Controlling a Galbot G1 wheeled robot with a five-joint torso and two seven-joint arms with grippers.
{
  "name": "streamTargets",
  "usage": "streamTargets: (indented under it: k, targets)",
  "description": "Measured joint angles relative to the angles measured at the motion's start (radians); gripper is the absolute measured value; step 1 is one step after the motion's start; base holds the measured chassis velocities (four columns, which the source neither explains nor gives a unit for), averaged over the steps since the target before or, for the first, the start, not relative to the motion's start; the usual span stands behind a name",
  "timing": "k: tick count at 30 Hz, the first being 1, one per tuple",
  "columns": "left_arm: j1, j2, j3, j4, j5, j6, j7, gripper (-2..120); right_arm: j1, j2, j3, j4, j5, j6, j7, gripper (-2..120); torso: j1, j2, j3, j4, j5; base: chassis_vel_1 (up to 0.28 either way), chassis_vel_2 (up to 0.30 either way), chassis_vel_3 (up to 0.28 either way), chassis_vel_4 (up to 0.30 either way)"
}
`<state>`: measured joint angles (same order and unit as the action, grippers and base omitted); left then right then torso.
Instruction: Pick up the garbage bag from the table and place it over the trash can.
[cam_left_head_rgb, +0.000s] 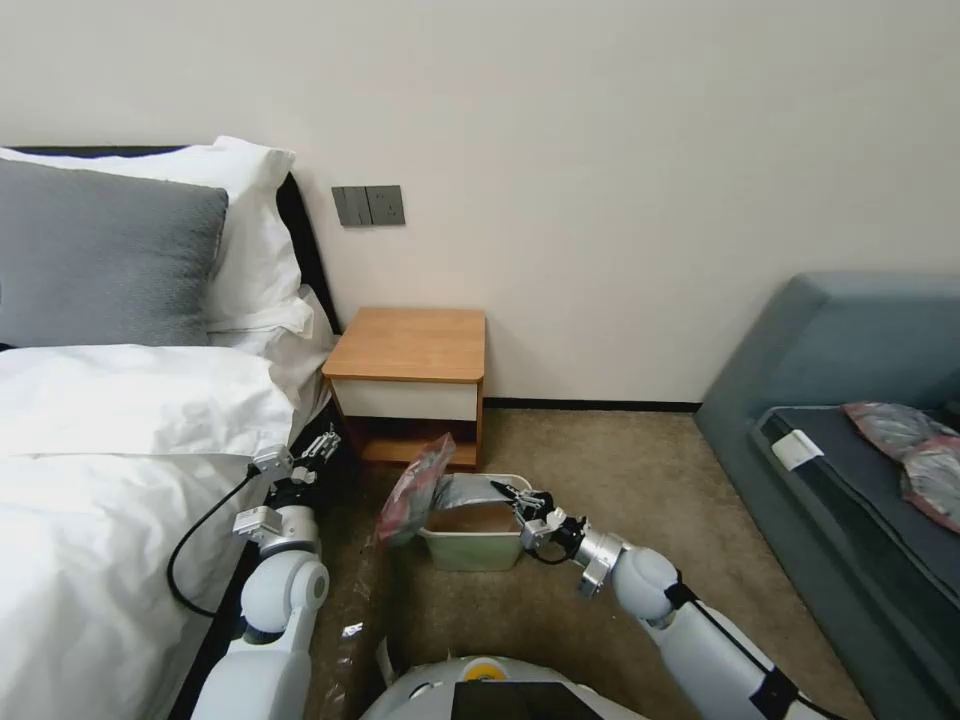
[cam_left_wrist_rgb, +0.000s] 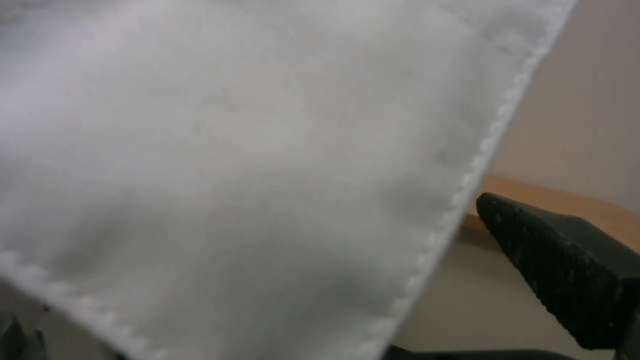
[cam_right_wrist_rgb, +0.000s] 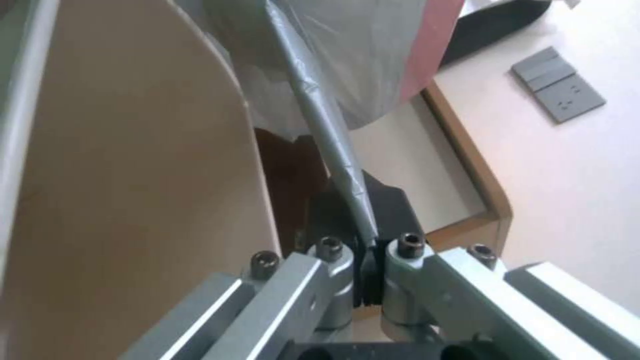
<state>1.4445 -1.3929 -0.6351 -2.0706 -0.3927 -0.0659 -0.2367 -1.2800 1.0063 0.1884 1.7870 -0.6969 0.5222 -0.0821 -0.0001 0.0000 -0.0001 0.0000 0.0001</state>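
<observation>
The trash can stands on the carpet just in front of the small wooden worktop, which sits against the wall between the bed and the blue-grey sofa. The garbage bag is partly in the can: grey film lies over the far rim and inside the opening, while the bunched part with the pinkish-red band rises above the can's left rim, tilted toward the worktop.

The right end effector reaches in from the right, over the right side of the can's opening. In the right wrist view its fingers are pressed together on a twisted strand of the bag, which runs up from the pinch to the spread grey film and the red band; the cream inner wall of the can lies along one side and the worktop's edge along the other, below a grey wall socket plate.

The left end effector is held up beside the bed, close to the white bedding and left of the worktop's lower shelf, well apart from the can. Its fingers appear spread and hold nothing. In the left wrist view one dark finger shows next to a stitched white sheet edge.
</observation>
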Motion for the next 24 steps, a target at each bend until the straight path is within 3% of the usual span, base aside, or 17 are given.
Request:
streamTargets:
  k: [6, 16, 19, 21, 23, 24]
  targets:
    - [0.001, 0.0, 0.011, 0.0, 0.007, 0.0, 0.0, 100, 0.007, -0.026, 0.001, -0.003, 0.059, 0.006, -0.087, 24, 0.0, 0.0, 0.0, 0.0, -0.0001, 0.0, 0.0, 0.0, 0.0]
    - [-0.005, 0.005, 0.018, 0.003, 0.01, 0.005, 0.0, 100, 0.0, -0.081, 0.036, 0.002, 0.105, 0.006, -0.126, 56, 0.0, 0.0, 0.0, 0.0, 0.0, 0.0, 0.0, 0.0, 0.0]
    - [0.0, 0.015, 0.031, 0.007, 0.018, 0.008, 0.005, 100, -0.028, -0.102, 0.077, 0.023, 0.123, 0.011, -0.136, 71, 0.0, 0.0, 0.0, -0.0001, -0.0001, 0.0, 0.0, 0.0, 0.0]
    - [0.002, 0.017, 0.033, 0.007, 0.018, 0.009, 0.008, 100, -0.032, -0.105, 0.083, 0.027, 0.126, 0.012, -0.138, 73, 0.0, 0.0, 0.0, -0.0001, 0.0, 0.0, 0.0, 0.0, 0.0]
    - [0.025, 0.046, 0.05, -0.012, -0.002, 0.055, 0.045, 100, -0.055, -0.122, 0.115, 0.047, 0.14, 0.014, -0.142, 86, 0.0, 0.0, 0.0, 0.0, -0.0001, 0.0, 0.0, 0.0, 0.0]
    - [0.025, 0.046, 0.05, -0.012, -0.002, 0.055, 0.045, 100, -0.055, -0.122, 0.115, 0.047, 0.14, 0.014, -0.142, 86, 0.0, 0.0, 0.0, 0.0, -0.0001, 0.0, 0.0, 0.0, 0.0]
